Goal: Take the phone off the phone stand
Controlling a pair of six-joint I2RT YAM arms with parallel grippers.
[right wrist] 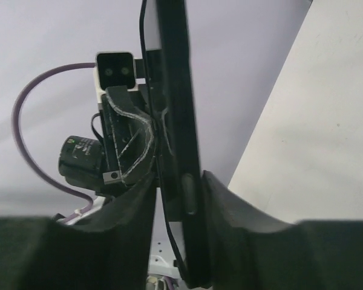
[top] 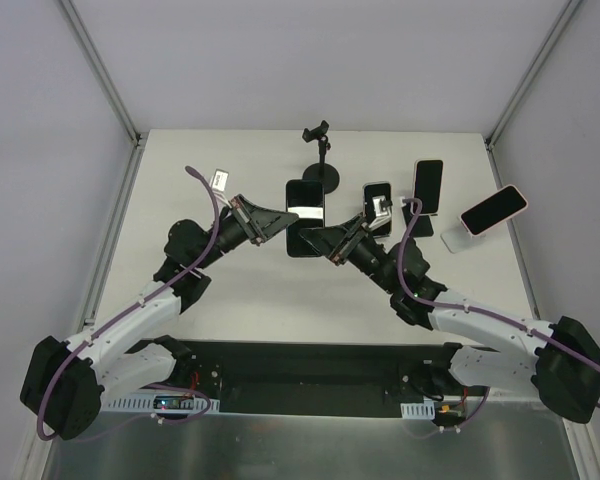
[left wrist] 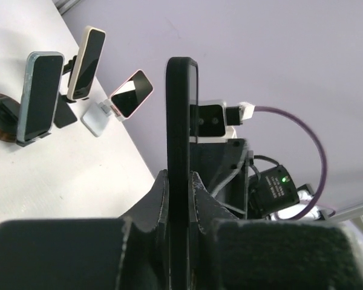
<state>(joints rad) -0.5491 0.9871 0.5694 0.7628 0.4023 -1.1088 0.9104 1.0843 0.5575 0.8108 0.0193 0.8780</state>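
A black phone hangs nearly flat above the table's middle, between both grippers. My left gripper is shut on its left edge; in the left wrist view both fingers press flat against the phone at the gripper. My right gripper stands around the phone's lower right part. In the right wrist view one finger touches the phone and a narrow gap shows on the other side of the gripper. The black phone stand behind it holds nothing in its clamp.
Three more phones sit on stands at the back right: one on a round stand, a pale one on a black stand, and a pink one on a white stand. White walls close off both sides of the table.
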